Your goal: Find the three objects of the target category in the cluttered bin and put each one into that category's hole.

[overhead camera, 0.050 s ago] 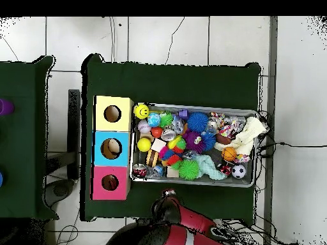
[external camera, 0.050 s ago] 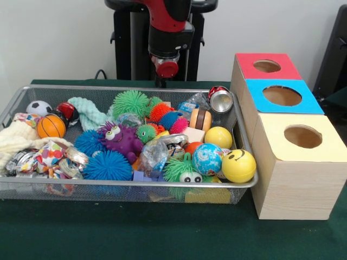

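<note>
Bench [external camera, 0.050 s ago: 162, 238] covered in dark green cloth; white wall behind in the front view, pale tiled floor [overhead camera, 0.050 s ago: 159, 38] around it in the overhead view. Wire mesh bin [external camera, 0.050 s ago: 130, 183] sits on the cloth, packed with toys: yellow smiley ball [external camera, 0.050 s ago: 238, 165] at the near right corner, purple monster [external camera, 0.050 s ago: 120, 140] mid-bin, small basketball [external camera, 0.050 s ago: 51, 125] and soccer ball [external camera, 0.050 s ago: 38, 108] at the left. Just right of the bin, three wooden boxes in a row, each with a round hole: yellow box [external camera, 0.050 s ago: 298, 162] nearest, blue box [external camera, 0.050 s ago: 282, 97] in the middle, red box [external camera, 0.050 s ago: 265, 66] farthest. Arm raised behind the bin's far edge; end effector [external camera, 0.050 s ago: 166, 69] above the bench, finger state cannot be told.
</note>
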Robot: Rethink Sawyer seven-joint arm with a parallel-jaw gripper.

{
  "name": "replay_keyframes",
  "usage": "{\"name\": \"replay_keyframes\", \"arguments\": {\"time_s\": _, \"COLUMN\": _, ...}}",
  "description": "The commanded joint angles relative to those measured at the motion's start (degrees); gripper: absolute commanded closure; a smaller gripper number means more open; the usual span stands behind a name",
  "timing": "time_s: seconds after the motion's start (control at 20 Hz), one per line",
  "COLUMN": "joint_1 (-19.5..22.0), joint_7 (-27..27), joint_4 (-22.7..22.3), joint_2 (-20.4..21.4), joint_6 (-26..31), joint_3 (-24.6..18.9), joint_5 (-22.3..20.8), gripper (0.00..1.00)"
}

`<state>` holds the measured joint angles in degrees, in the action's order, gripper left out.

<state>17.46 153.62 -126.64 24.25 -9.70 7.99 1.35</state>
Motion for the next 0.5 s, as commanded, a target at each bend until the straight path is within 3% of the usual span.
{"name": "replay_keyframes", "arguments": {"time_s": 0.05, "joint_1": -0.19, "joint_7": 5.06, "joint_4": 9.55, "joint_2": -1.76, "joint_6": -4.2, "joint_3": -3.06, "joint_5": 1.81, "gripper": 0.0}}
{"name": "replay_keyframes", "arguments": {"time_s": 0.5, "joint_1": -0.78, "joint_7": 4.91, "joint_4": 9.6, "joint_2": 1.69, "joint_6": 0.82, "joint_3": -3.6, "joint_5": 3.3, "gripper": 0.0}}
